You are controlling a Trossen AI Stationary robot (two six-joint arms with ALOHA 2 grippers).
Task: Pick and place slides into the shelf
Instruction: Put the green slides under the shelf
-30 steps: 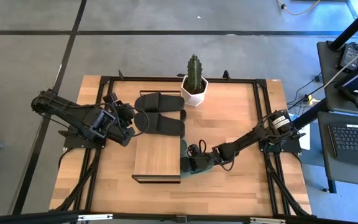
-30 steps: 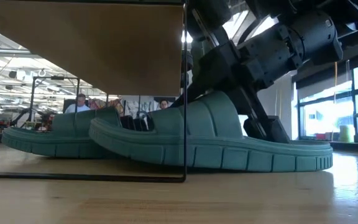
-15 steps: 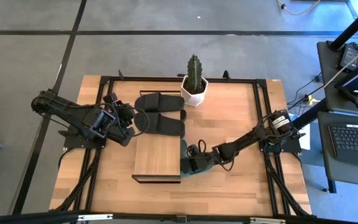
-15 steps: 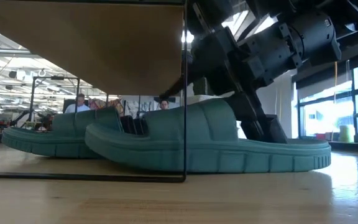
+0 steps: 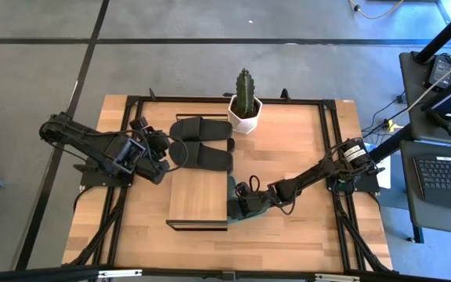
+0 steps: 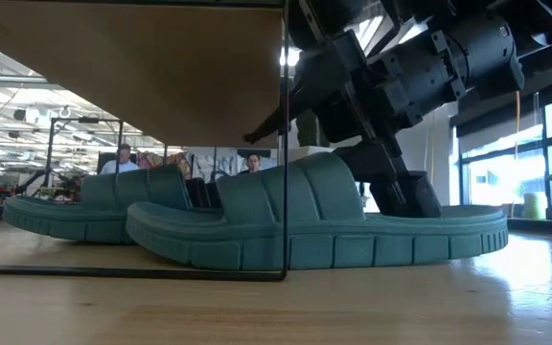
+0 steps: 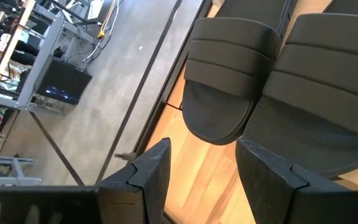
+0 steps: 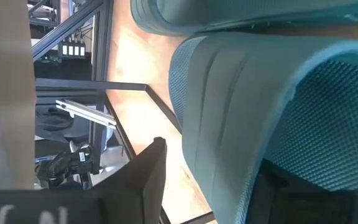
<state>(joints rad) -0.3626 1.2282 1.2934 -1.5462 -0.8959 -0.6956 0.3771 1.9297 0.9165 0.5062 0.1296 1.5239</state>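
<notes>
Two green slides lie on the table under the shelf (image 5: 198, 196). The farther one (image 6: 75, 211) is mostly under it. The nearer one (image 6: 314, 230) sticks out past the shelf's right frame post (image 6: 285, 144). My right gripper (image 5: 239, 205) stands open at this slide's strap (image 8: 229, 124), one finger on each side of it. A pair of black slides (image 5: 203, 142) lies flat on top of the shelf. My left gripper (image 5: 165, 153) hangs open over their left ends (image 7: 219, 106) and touches nothing. My right gripper comes in slanting down from the table's right side, fingers astride the green slide's strap. The outer finger (image 8: 148, 180) stands clear of the strap. The other finger (image 8: 303, 199) is under the strap; I cannot tell whether it touches. The slide lies flat on the table.
A cactus in a white pot (image 5: 245, 106) stands at the far edge beside the black slides. Black frame rails (image 5: 327, 157) run along the table's sides. Bare wood lies in front of the shelf and at the right.
My right gripper has opened and let go of the green slide's strap. The slide's end under the shelf was raised; it has sunk, and the slide now lies flat, slightly farther under the shelf.
</notes>
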